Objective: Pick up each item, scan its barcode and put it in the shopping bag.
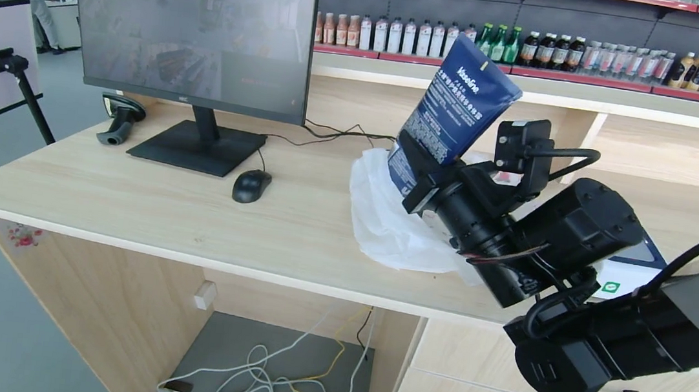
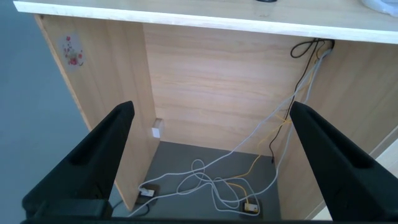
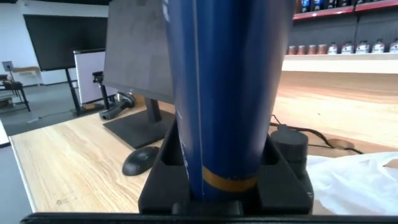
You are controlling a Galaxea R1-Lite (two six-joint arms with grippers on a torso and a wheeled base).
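Note:
My right gripper (image 1: 422, 172) is shut on the lower end of a dark blue refill pouch (image 1: 455, 106), which it holds tilted above the white shopping bag (image 1: 385, 222) lying crumpled on the wooden counter. In the right wrist view the blue pouch (image 3: 224, 93) stands between the gripper's fingers (image 3: 168, 168), with the white bag (image 3: 354, 183) below to the side. A black handheld barcode scanner (image 1: 118, 120) rests on the counter at the far left, beside the monitor. My left gripper (image 2: 211, 168) hangs open in front of the counter's edge, its fingers (image 2: 93, 162) spread wide with nothing between them.
A black monitor (image 1: 192, 23) on its stand and a black mouse (image 1: 251, 186) occupy the counter's left half. Cables (image 1: 265, 375) lie on the floor under the counter. A white and blue box (image 1: 631, 268) sits behind my right arm. Bottle shelves (image 1: 534, 50) line the back.

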